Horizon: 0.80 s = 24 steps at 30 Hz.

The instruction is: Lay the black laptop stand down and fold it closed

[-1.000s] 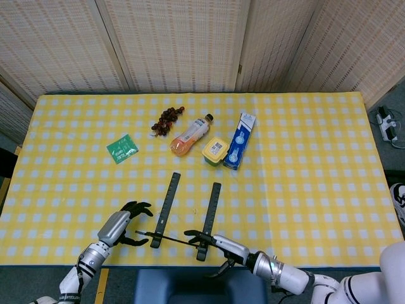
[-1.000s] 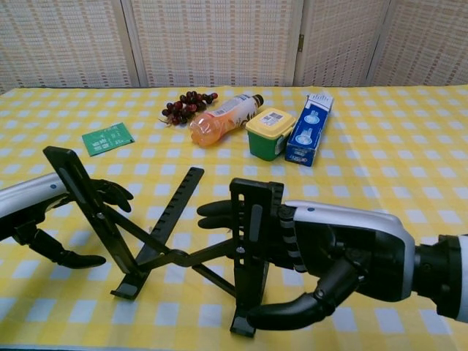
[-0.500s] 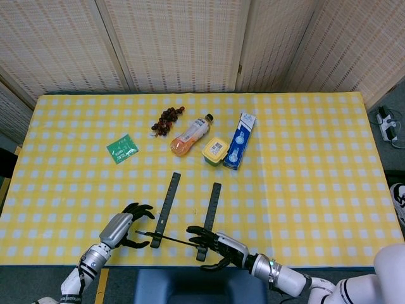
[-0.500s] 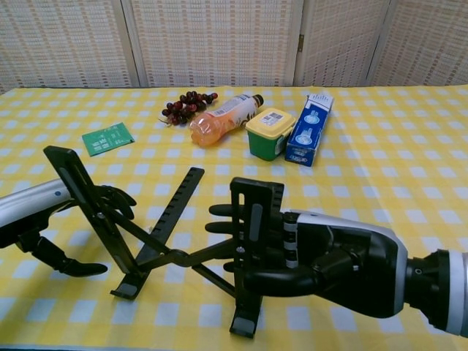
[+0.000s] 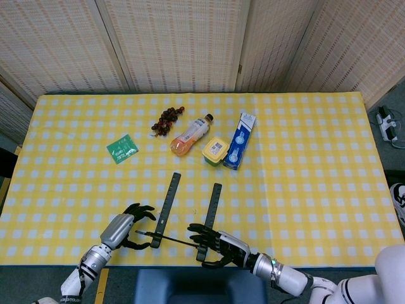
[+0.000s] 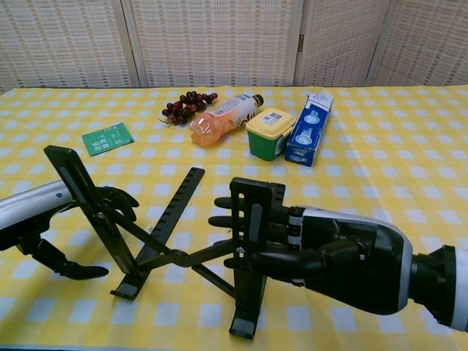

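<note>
Both hands flank the black laptop stand (image 6: pixel 183 248), open and upright at the table's six o'clock. Our right hand (image 6: pixel 322 252) grips its right arm; left hand (image 6: pixel 55 227) spread, empty. Next we tip it flat.

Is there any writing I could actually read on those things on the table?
None is legible.
Blue box: white print, too blurred.
Yellow tub: lid label, too small.
Orange bottle: label wording blurred.
Green packet: pale marks, unreadable.
Black laptop stand: no text visible.
</note>
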Available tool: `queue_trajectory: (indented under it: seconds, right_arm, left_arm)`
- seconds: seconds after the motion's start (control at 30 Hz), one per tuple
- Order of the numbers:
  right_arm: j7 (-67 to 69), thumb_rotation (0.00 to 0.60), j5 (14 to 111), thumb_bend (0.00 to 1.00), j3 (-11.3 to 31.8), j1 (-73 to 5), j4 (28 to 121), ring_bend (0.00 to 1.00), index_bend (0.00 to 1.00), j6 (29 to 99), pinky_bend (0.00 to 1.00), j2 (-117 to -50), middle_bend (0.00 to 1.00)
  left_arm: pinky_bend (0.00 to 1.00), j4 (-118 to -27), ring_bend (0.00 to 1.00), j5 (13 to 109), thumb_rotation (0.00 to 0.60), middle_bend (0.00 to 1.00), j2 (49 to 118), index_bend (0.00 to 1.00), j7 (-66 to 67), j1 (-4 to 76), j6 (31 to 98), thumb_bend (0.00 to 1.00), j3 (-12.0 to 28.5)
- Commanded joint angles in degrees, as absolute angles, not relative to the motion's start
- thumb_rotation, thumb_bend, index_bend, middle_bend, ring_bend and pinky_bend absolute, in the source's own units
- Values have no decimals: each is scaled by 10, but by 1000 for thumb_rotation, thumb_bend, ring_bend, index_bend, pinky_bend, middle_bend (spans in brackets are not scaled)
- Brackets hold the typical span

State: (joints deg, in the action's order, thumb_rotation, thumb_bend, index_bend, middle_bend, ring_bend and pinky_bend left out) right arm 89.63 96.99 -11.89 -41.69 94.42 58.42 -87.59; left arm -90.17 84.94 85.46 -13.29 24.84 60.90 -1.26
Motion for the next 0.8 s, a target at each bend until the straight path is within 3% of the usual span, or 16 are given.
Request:
queue_trajectory:
  seconds: [0.03,0.37,0.8]
  right_arm:
    - [783,600,984,271,-101,-413,960,64,0,608,0,-861,19]
    - [700,600,968,272,-72,-415,1026,64,0,616,0,-823,19]
    - [713,600,963,271,-75,-406,1015,62,0,616,0,-830,19]
  left_arm:
    - [88,-896,177,855,600,215,858,383,-137,251,607,220,-16]
    - [90,-874,183,850,600,218,881,461,-122,256,602,233,-14]
    - [92,-863,201,837,600,250,899,522,-119,248,610,255,-12]
